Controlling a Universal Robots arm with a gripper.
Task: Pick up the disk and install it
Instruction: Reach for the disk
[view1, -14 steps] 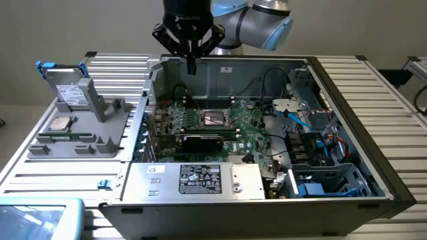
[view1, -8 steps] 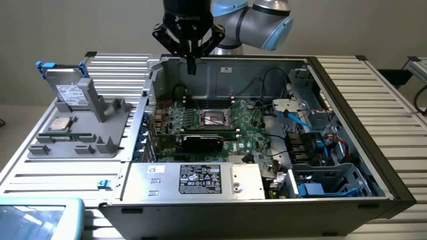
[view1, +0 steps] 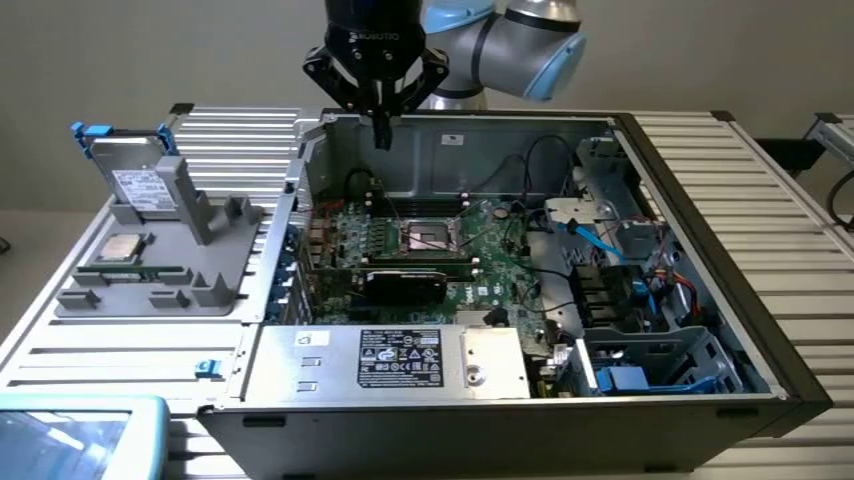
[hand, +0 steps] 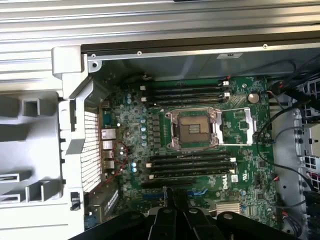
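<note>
One arm hangs over the far side of the open computer case (view1: 694, 300), which takes up the middle of the slatted bench (view1: 787, 200). In the exterior view the black gripper (view1: 383, 132) points down just above the case's far wall, its fingers pressed together with nothing between them. The disk (view1: 134, 178) is well apart from it, standing upright in a grey holder (view1: 174, 275) toward the bench's far corner on the exterior view's left, with blue tabs at its top. A square processor chip (view1: 123, 247) lies flat on the same holder, nearer than the disk. Inside the case the green motherboard (view1: 467, 255) lies open, with an empty processor socket (view1: 434, 237) near its middle and a black card (view1: 407, 285) in front of it. A silver power supply (view1: 400, 360) with a black-and-white label fills the near side. A grey drive cage (view1: 654, 365) with blue parts sits at the near corner on the exterior view's right, in front of loose black and blue cables (view1: 601, 240).

In the wrist view the gripper (hand: 176, 192) hovers over the motherboard (hand: 250, 150), fingers shut and empty. Beyond them lie the processor socket (hand: 194, 129), rows of black memory slots (hand: 187, 91) on both sides of it, and a coin battery (hand: 254, 97). Part of the grey holder (hand: 25, 150) lies outside the case wall.
</note>
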